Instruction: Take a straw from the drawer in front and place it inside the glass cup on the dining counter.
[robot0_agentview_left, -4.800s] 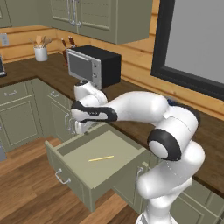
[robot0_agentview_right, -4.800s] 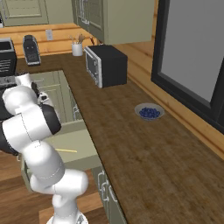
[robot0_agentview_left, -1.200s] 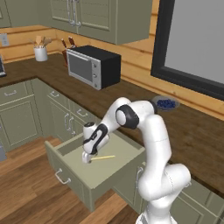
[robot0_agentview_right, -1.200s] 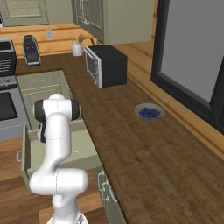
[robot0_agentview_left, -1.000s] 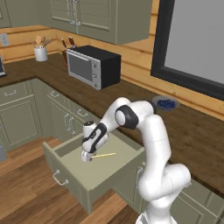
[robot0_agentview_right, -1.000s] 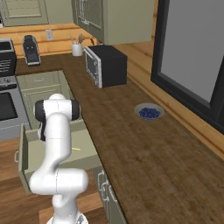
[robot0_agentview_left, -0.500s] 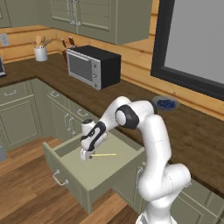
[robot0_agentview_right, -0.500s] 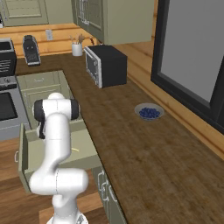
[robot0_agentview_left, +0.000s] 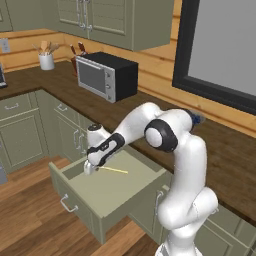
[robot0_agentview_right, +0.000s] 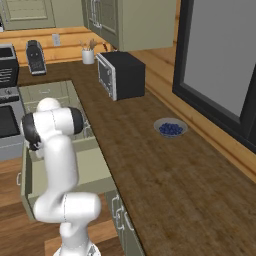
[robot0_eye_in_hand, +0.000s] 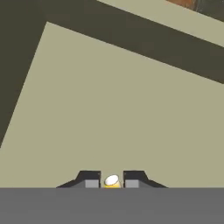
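The sage-green drawer (robot0_agentview_left: 107, 192) stands pulled open below the worktop, also seen past the arm as drawer (robot0_agentview_right: 90, 165). A thin pale-yellow straw (robot0_agentview_left: 114, 170) is held above its floor. My gripper (robot0_agentview_left: 88, 169) reaches down into the drawer at the straw's left end. In the hand view the gripper (robot0_eye_in_hand: 112, 180) has its two dark tips close together with the straw's pale end (robot0_eye_in_hand: 112, 180) pinched between them, above the drawer floor (robot0_eye_in_hand: 113, 109). The glass cup and the dining counter are out of view.
A dark microwave (robot0_agentview_left: 106, 75) and a utensil holder (robot0_agentview_left: 46, 60) stand on the dark wood worktop (robot0_agentview_right: 165, 170). A bowl of blueberries (robot0_agentview_right: 170, 128) sits further along it. A stove (robot0_agentview_right: 9, 120) lies left of the drawer; green cabinets flank it.
The fingers have closed in on the straw's end. The arm has lifted the straw; the drawer has hardly moved.
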